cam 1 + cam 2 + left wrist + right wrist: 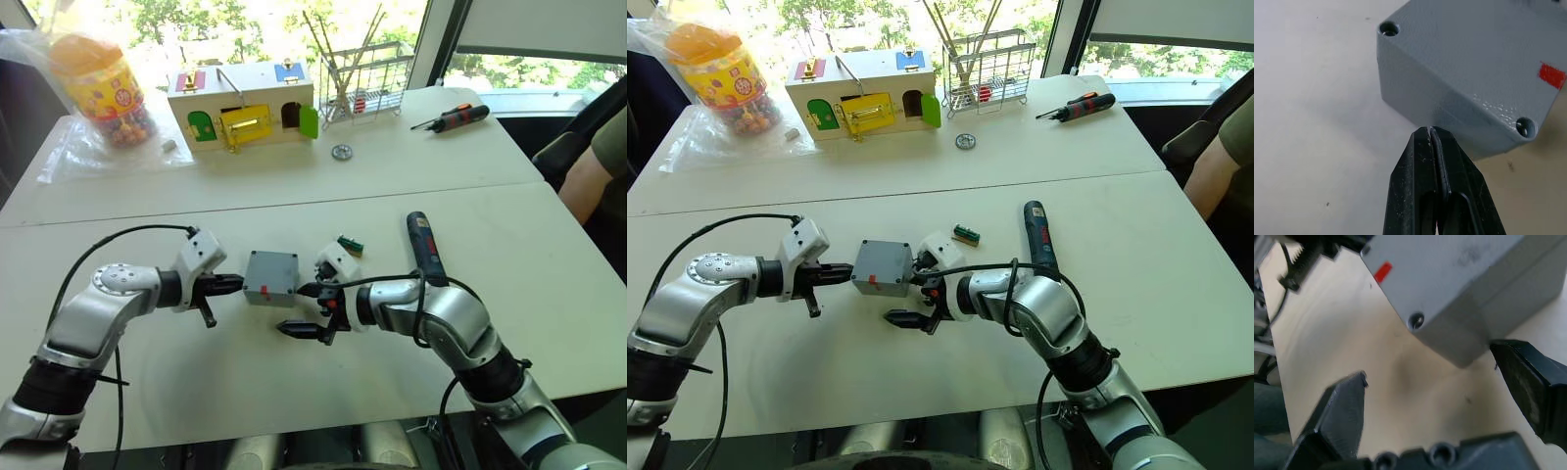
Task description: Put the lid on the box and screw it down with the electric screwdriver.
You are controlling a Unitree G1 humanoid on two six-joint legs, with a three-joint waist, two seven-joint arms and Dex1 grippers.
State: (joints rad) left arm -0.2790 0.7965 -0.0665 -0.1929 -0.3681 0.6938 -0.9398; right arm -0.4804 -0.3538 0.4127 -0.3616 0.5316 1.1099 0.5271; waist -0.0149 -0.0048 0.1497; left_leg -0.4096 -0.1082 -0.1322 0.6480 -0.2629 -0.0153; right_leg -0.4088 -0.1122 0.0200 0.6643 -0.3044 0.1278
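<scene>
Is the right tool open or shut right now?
Open. The right tool has its two black fingers spread wide apart beside the grey box, one finger near the box's edge, nothing held between them.

White table point(549, 264): grey box point(270, 277) near centre, electric screwdriver point(426, 248) to its right; wooden box point(242, 106), candy jar point(102, 86), wire rack point(365, 83) far.

On the white tables there is one small square grey plastic box point(270, 277) with a red mark, one thick dark-blue cylindrical electric screwdriver point(425, 248), and one orange-and-black hand screwdriver point(454, 118). There is also one wooden box with coloured doors point(243, 105), one wire rack point(366, 86), one clear plastic jar with an orange lid point(100, 87), one small round metal disc point(341, 152) and one small green block point(350, 245).
</scene>
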